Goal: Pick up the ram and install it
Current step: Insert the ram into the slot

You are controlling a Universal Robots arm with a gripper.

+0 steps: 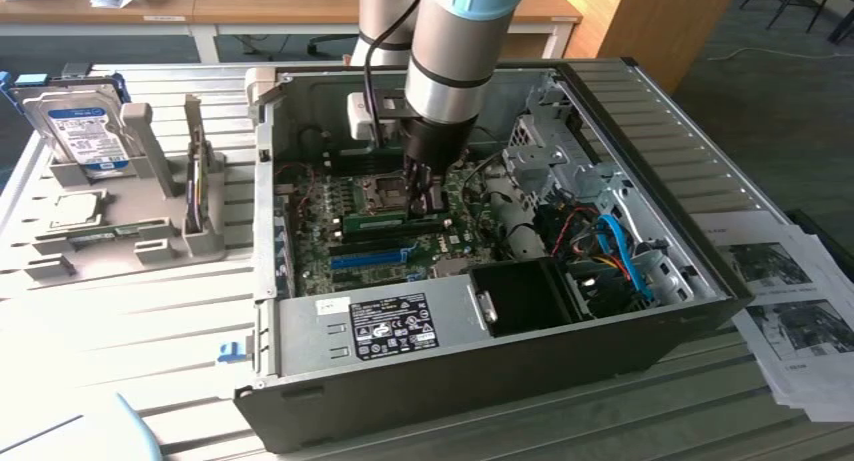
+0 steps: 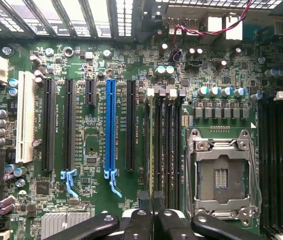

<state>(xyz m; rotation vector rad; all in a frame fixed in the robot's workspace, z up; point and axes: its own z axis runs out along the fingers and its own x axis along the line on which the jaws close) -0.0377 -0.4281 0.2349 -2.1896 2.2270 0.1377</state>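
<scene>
We see the gripper (image 1: pixel 427 203) reaching straight down into the open computer case (image 1: pixel 694 171), its black fingers (image 2: pixel 144 217) pressed together. The tips sit at one end of the ram (image 1: pixel 387 221), which stands on edge in the memory slots (image 2: pixel 164 145). We cannot tell whether the fingers pinch it or only rest on its top edge.

The ram lies between the empty processor socket (image 1: pixel 387 191) and the blue expansion slot (image 1: pixel 367 258), close to both. In the wrist view, black slots and a white slot (image 2: pixel 25 117) lie beyond the blue one.

On the exterior view's right, a metal drive cage (image 1: pixel 547 141), a black fan shroud (image 1: pixel 527 296) and blue cables (image 1: pixel 627 256) sit inside the case, and a red wire (image 2: pixel 206 31) crosses the board's left edge. The power supply (image 1: pixel 387 326) with its label closes off the near side of the case.

Outside the case, on the exterior view's left, a hard drive (image 1: pixel 83 131) stands upright in a grey holder (image 1: pixel 134 241). On that view's right, printed papers (image 1: pixel 787 301) lie on the table (image 1: pixel 160 341).
</scene>
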